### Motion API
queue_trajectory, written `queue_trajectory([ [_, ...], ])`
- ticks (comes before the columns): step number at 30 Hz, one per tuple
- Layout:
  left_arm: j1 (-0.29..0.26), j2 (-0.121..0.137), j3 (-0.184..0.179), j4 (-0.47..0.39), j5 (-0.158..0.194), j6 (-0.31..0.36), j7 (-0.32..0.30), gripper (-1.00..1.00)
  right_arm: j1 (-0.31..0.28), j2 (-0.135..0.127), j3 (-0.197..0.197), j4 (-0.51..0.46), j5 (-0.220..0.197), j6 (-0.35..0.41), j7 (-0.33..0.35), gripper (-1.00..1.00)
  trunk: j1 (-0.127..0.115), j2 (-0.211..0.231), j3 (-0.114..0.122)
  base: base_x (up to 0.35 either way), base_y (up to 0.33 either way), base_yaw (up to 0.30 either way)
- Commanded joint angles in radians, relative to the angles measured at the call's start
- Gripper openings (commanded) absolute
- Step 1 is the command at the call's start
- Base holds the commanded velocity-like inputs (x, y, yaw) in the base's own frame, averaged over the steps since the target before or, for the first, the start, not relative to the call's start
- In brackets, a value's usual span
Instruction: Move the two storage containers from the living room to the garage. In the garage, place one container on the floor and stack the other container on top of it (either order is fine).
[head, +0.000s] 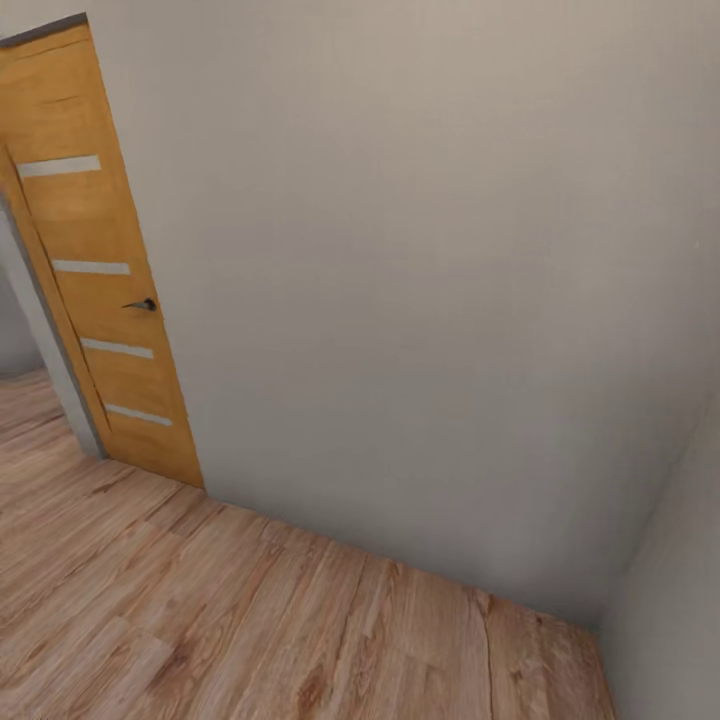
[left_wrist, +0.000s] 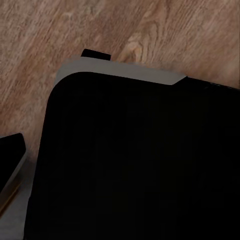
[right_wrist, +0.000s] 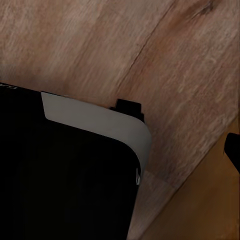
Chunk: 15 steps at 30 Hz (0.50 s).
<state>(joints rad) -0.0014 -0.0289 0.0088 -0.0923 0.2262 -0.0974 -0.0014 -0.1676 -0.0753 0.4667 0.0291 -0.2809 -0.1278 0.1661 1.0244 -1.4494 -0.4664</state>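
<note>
A home interior: wood-plank floor (head: 200, 600), plain wall (head: 420, 280), panelled wooden door (head: 95, 270).

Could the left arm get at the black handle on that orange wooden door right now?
Probably not. The orange wooden door with its black handle stands far off across the light wood plank floor; the left wrist view looks down at planks.

Orange-brown door (head: 95, 270) with pale stripes, grey-beige wall (head: 430, 280), light wood-grain floor (head: 250, 620).

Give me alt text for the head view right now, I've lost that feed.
A plain grey-white wall fills most of the picture, meeting a light wood plank floor along the bottom. At the left stands a wooden door with pale horizontal strips and a dark handle.
</note>
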Motion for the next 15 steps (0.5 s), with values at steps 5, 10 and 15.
queue_trajectory([
  [5, 0.0, 0.0, 0.0, 0.0, 0.006, -0.002, 0.0, 1.0, -0.001, 0.0, 0.007, 0.003, -0.011, -0.006, 0.006, 1.0, 0.001, 0.0, -0.001, 0.283, 0.0, 0.267],
  [10, 0.0, 0.0, 0.0, 0.0, 0.006, -0.002, 0.0, 1.0, -0.001, 0.0, 0.007, 0.003, -0.011, -0.006, 0.006, 1.0, 0.001, 0.0, -0.001, 0.259, 0.0, 0.267],
  [15, 0.0, 0.0, 0.0, 0.0, 0.006, -0.002, 0.0, 1.0, -0.001, 0.0, 0.007, 0.003, -0.011, -0.006, 0.006, 1.0, 0.001, 0.0, -0.001, 0.249, 0.0, 0.267],
])
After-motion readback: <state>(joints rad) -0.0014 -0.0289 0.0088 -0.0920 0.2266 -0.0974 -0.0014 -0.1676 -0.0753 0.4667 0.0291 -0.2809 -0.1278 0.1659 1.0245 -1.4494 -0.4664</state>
